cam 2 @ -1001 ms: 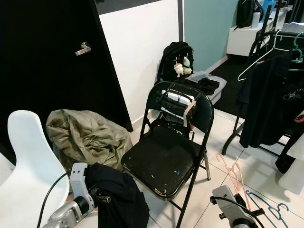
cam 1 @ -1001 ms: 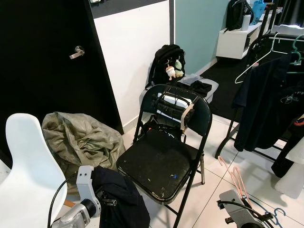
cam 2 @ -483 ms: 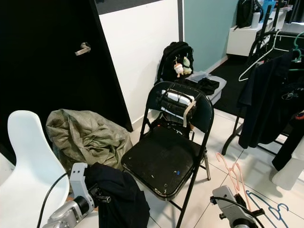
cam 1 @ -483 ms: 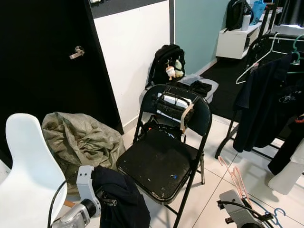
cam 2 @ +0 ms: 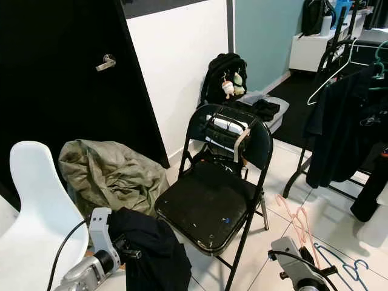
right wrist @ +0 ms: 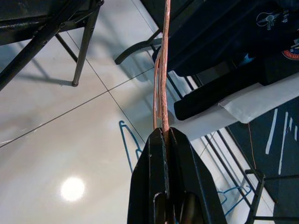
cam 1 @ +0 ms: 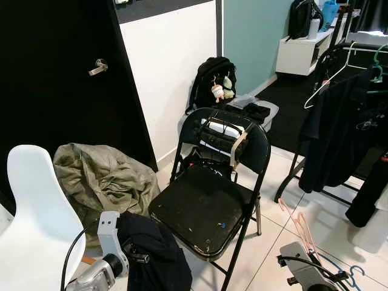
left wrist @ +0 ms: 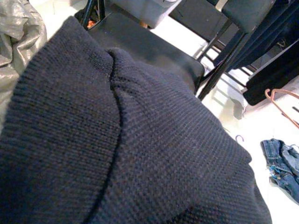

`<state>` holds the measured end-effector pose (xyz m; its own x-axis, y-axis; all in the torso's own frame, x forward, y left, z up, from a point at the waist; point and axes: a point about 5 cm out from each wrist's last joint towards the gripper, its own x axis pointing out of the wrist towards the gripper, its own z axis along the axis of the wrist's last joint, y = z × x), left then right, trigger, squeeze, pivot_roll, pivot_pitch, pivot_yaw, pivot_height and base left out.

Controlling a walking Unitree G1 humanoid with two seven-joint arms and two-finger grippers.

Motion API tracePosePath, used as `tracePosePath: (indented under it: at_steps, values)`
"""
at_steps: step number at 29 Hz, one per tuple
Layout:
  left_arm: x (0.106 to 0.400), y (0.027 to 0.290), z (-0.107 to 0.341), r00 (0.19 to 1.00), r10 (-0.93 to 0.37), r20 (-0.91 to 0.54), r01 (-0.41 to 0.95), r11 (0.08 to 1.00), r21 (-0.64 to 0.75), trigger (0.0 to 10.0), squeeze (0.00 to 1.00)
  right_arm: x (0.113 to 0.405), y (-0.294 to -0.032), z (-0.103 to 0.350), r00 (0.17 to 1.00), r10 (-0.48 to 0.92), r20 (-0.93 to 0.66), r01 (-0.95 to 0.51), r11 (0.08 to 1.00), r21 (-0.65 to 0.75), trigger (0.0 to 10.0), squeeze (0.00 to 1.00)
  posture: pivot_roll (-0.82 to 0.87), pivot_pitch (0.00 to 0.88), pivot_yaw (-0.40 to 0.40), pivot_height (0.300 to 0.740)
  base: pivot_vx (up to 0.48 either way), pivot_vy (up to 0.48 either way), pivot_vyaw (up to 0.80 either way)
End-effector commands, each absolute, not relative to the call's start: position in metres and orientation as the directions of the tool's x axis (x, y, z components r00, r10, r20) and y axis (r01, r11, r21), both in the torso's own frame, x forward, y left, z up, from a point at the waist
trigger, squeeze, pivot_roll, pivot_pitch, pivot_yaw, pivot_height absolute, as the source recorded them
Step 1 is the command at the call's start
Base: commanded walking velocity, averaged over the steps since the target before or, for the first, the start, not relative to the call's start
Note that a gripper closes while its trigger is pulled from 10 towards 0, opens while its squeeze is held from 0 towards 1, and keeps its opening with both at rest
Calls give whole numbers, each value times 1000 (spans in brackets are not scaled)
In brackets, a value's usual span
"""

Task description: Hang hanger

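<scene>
A thin pink hanger [cam 1: 299, 225] slants up from my right gripper [right wrist: 164, 133], which is shut on its wire low at the right, above the floor tiles. The clothes rack [cam 1: 291, 174] stands at the right with dark shirts [cam 1: 339, 130], a white hanger [cam 1: 329, 76] and a teal hanger [cam 1: 379, 60] on it. My left gripper [cam 1: 130, 257] is low at the left, under a dark knit garment [left wrist: 140, 140] that drapes over it and hides its tips.
A black folding chair [cam 1: 203, 209] stands in the middle, between my arms. A white chair [cam 1: 33, 212] and an olive cloth heap [cam 1: 100, 179] are at the left. Blue hangers [cam 2: 342, 264] lie on the floor at the right. A backpack [cam 1: 209, 79] leans on the wall.
The clothes on the rack at the right have swung a little. Both arms keep their places, with the pink hanger and the dark garment as before.
</scene>
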<state>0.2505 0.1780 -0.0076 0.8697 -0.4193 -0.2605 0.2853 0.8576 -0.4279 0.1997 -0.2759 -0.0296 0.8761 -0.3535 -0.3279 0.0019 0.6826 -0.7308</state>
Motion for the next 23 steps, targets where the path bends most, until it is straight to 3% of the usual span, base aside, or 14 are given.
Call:
tracePosePath:
  at_steps: [1,23]
  values:
    - [253,184,-5,878,-408,-250,285,866,-411,10000,0,203,-269,-30,888,-328,-321,-7,689,-725,10000,0,-189,0,102,710,0,0,0]
    - [252,185,-4,879,-408,-246,287,866,-409,10000,0,203,-269,-30,890,-327,-318,-6,689,-725,10000,0,-179,3,106,710,0,0,0]
